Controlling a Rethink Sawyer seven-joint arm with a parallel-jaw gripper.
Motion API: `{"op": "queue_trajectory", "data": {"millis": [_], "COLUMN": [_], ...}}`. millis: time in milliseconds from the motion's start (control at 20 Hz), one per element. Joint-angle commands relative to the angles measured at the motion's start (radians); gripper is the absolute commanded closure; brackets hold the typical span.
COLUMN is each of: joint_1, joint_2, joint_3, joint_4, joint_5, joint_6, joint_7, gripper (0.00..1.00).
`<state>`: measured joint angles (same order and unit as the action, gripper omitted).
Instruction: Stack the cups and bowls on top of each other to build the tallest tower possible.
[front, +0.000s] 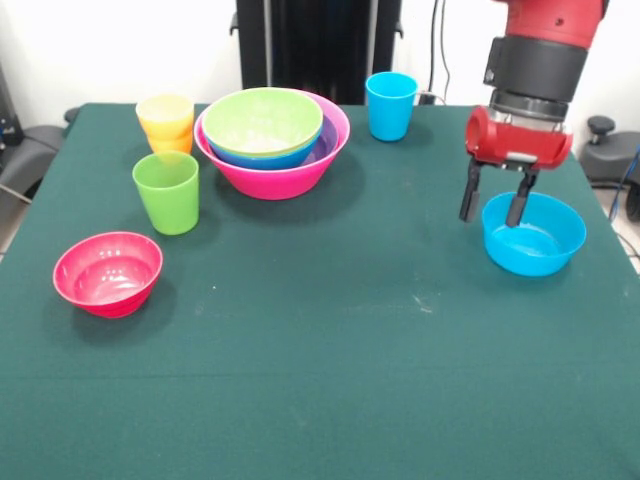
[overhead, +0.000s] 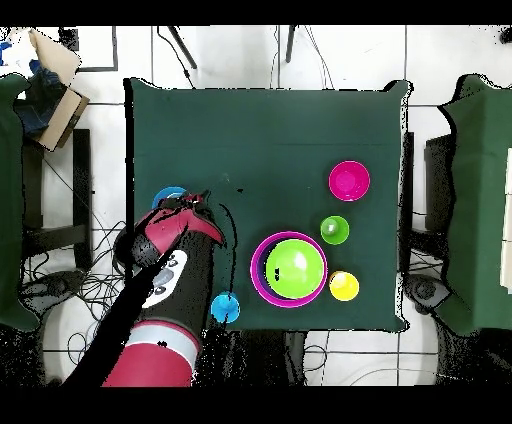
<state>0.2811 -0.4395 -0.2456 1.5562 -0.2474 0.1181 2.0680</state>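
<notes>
- The gripper (front: 496, 206) is seen hanging over the left rim of the light blue bowl (front: 535, 236), its two black fingers spread apart on either side of that rim.
- That bowl is found alone at the table's (front: 330, 340) right side in the front view, well apart from the rest; overhead it is mostly hidden under the arm (overhead: 160, 300).
- The tower (front: 272, 140) is set near the far edge: a light green bowl (front: 262, 120) is nested in a blue one, then purple, all held in the large pink bowl (front: 275, 170).
- The yellow cup (front: 166, 116) is stacked on the orange cup (just left of the tower).
- The green cup (front: 167, 192) stands upright in front of them.
- The red-pink bowl (front: 108, 273) sits nearer the camera, left.
- The blue cup (front: 390, 105) is placed right of the tower.
</notes>
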Motion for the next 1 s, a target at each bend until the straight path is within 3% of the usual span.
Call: {"op": "queue_trajectory", "data": {"millis": [50,250,300,1000], "joint_1": [-0.050,-0.037,-0.031,-0.006], "joint_2": [0.142,0.157,0.159,0.147], "joint_3": [0.116,0.101,0.092,0.058], "joint_4": [-0.113,-0.127,-0.129,-0.122], "joint_5": [-0.048,-0.047,-0.046,-0.026], "joint_6": [-0.024,-0.024,-0.029,-0.014], "joint_7": [0.011,0.018,0.025,0.050], "gripper": [0.00,0.00,1.00,1.00]}}
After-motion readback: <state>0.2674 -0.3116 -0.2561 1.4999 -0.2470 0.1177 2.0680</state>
